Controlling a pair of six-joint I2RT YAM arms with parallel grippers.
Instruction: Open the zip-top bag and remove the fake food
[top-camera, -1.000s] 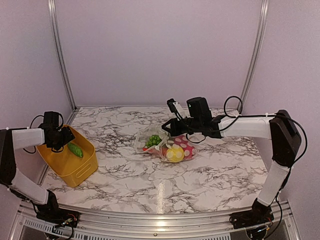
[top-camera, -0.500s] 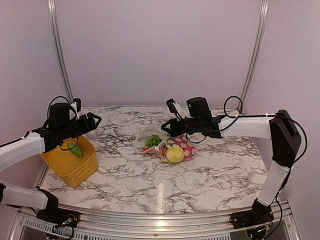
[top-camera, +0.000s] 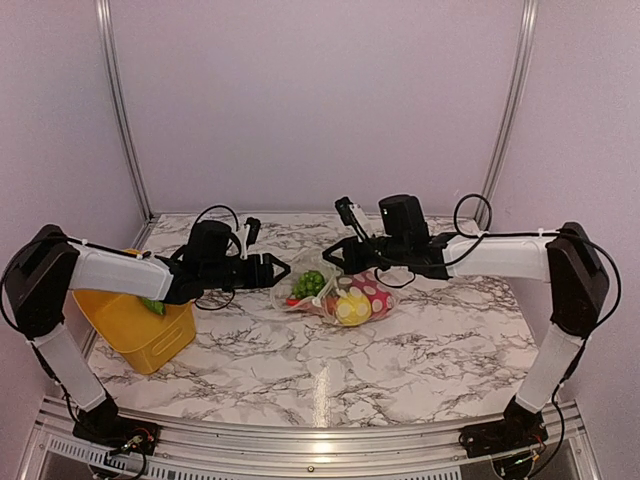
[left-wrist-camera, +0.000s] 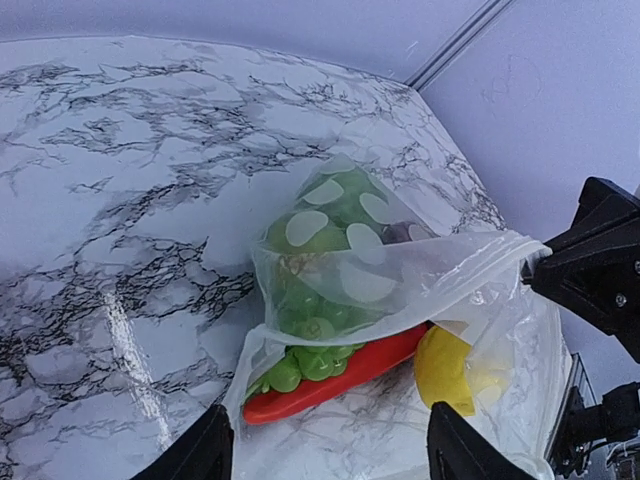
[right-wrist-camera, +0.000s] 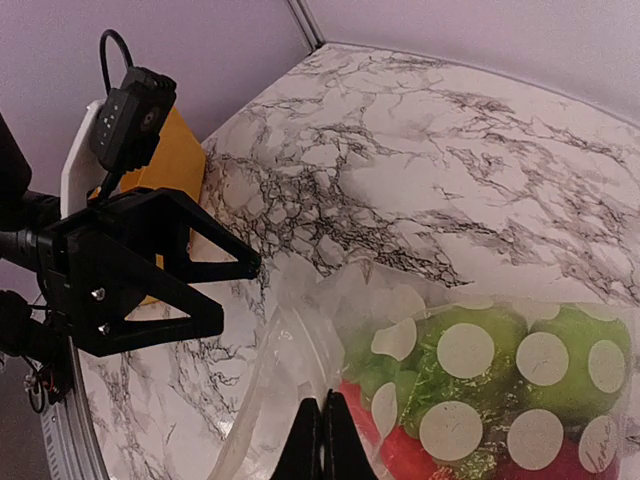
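The zip-top bag lies mid-table, clear with pale dots, its mouth facing left and gaping. My right gripper is shut on the bag's upper lip and holds it raised. Inside is the fake food: green grapes, a red pepper and a yellow fruit. More green and red pieces show through the dots. My left gripper is open just left of the mouth, with nothing between its fingers. The grapes and pepper lie straight ahead of it.
A yellow basket stands at the left table edge under my left arm, with a green toy vegetable in it. Purple walls and metal posts close the back and sides. Marble tabletop stretches in front of the bag.
My left arm has swung from over the basket rightward to the bag's mouth, its jaws still open. The right gripper and bag have stayed put.
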